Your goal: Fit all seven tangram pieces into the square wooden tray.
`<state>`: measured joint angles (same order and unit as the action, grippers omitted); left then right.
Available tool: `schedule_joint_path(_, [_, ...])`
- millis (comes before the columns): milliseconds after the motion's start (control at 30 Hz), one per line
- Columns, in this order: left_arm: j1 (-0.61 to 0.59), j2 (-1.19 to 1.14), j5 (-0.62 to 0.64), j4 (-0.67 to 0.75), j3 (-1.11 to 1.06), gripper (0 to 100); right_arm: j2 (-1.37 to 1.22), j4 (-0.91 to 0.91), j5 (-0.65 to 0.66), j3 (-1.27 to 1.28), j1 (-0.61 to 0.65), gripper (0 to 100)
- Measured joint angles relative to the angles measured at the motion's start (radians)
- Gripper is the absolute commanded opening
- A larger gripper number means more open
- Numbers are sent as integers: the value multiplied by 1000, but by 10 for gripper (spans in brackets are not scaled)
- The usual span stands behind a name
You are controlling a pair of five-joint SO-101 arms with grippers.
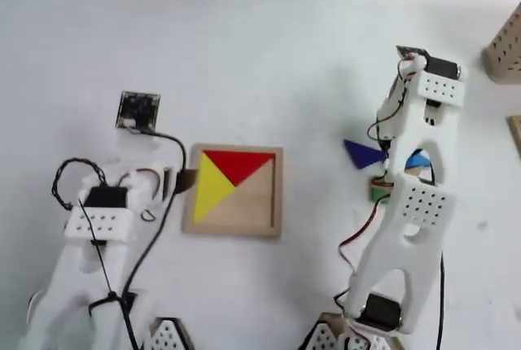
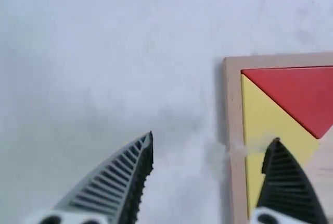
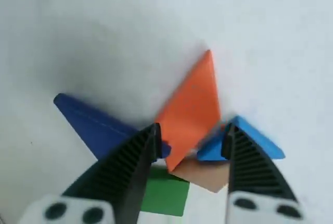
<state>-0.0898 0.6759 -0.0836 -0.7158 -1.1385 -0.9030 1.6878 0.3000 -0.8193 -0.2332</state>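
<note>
right wrist view: the right tool (image 3: 191,130) gapes empty astride the orange parallelogram (image 3: 192,104), heaped with other pieces (image 3: 93,122) on the counter (image 3: 104,26), well apart from the tray (image 1: 236,218). it looks light, stiff, slick; pinch across its thin edges.

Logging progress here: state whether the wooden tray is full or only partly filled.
Partly filled. The wooden tray holds just a red triangle and a yellow triangle; bare wood shows in the rest.
</note>
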Motion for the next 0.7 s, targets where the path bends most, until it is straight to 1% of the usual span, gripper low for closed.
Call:
schedule_joint_path(200, [12, 0, 0, 0, 0, 331, 37, -8, 0, 71, -5, 194])
schedule_joint_path(300, [12, 0, 0, 0, 0, 331, 104, -52, 0, 169, -5, 194])
schedule_joint_path(400, [12, 0, 0, 0, 0, 331, 212, -112, -2, 319, 11, 194])
schedule_joint_path(567, [12, 0, 0, 0, 0, 331, 419, -302, -78, 626, 25, 194])
schedule_joint_path(700, [12, 0, 0, 0, 0, 331, 482, -502, -195, 807, 25, 194])
